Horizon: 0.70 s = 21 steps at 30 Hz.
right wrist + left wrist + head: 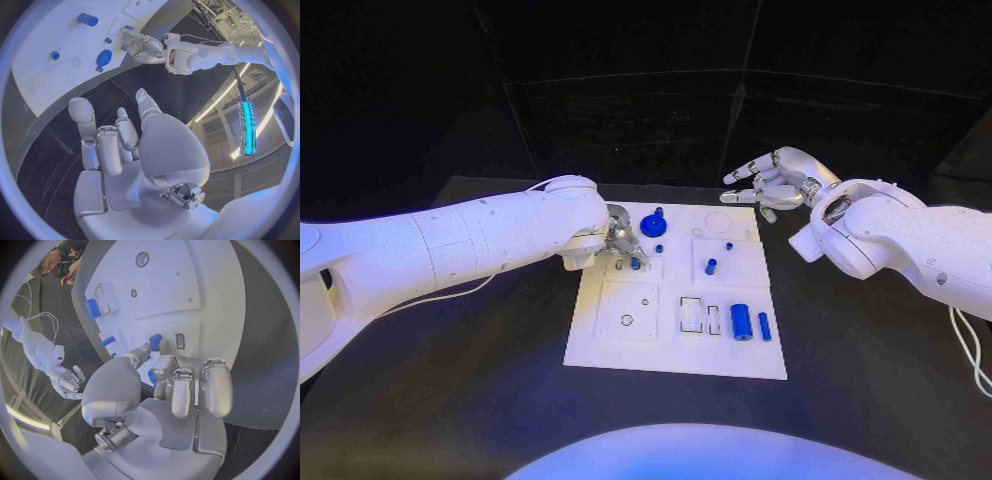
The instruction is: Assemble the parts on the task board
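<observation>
Opening my left hand over a small blue part (pixel 155 342) at the task board's (pixel 625 345) upper left, right hand (pixel 773 182) empty, fingers spread, hovering off the board's far right corner.

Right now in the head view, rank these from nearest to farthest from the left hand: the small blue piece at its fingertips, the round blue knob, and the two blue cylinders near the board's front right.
1. Small blue piece, right at the left hand.
2. Round blue knob, just beyond, toward the board's back.
3. Two blue cylinders, across the task board at its front right.
</observation>
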Tool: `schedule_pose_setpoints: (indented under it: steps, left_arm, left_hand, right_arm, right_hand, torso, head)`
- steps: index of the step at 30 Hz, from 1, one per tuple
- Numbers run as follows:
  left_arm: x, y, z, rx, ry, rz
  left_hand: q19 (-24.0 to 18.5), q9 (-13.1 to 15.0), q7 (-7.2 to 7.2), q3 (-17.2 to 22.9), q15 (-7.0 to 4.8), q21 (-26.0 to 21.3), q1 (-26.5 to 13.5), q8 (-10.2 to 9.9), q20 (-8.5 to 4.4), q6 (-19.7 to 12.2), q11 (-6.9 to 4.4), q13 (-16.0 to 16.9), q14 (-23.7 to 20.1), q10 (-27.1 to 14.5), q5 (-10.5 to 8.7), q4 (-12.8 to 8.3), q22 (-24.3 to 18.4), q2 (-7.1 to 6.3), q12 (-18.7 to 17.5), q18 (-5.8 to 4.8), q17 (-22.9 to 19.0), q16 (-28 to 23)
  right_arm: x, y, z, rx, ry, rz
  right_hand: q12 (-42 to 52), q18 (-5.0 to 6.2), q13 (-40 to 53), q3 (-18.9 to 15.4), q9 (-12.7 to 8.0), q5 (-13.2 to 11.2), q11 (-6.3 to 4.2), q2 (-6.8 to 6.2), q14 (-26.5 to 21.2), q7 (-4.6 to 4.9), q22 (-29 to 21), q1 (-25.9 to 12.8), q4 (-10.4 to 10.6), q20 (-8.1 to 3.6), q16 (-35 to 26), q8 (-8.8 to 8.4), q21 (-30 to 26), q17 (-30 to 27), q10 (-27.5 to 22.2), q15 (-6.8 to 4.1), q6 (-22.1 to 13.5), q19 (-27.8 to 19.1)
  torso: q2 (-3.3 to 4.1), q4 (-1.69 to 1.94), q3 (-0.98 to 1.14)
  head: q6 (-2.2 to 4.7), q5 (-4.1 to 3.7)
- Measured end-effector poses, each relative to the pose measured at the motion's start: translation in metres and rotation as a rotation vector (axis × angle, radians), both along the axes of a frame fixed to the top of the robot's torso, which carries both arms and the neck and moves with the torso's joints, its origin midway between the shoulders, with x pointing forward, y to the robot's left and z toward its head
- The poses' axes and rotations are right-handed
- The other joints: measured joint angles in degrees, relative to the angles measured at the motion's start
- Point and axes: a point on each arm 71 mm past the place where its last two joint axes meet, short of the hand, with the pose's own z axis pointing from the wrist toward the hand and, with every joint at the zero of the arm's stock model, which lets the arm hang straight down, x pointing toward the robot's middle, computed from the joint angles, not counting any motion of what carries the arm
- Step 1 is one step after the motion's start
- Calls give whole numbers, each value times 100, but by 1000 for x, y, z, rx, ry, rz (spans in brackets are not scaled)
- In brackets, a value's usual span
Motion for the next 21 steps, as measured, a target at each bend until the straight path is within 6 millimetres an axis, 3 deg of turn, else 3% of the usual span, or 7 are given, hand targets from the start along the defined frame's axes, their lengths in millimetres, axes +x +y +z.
schedule_pose_setpoints:
  steps: [10,21]
  left_arm:
    - [2,1,0,4,1,4]
    - [2,3,0,3,-3,10]
  left_hand:
    - [0,-5,-11,-323,0,51,-114,25,0,27,2,8,0,1,0,158,-1,7,0,0,0,0]
    - [-21,-74,-32,-972,-21,51,-261,76,-21,48,-19,-26,-21,22,-1,382,-1,-53,0,1,0,0]
  right_arm:
    - [0,0,0,0,1,1]
    - [0,0,0,0,2,3]
  right_hand:
    - [-23,-1,-9,-156,0,0,0,8,0,0,-24,-8,-18,-20,-35,25,-23,0,0,0,0,-20]
    - [-22,-1,-17,-178,0,0,-3,-15,0,-18,-41,-30,4,-20,-35,29,-23,0,-3,0,-18,-20]
  torso:
    - [-1,0,0]
    - [-1,3,-3]
  head:
    - [-2,-11]
    - [-3,-27]
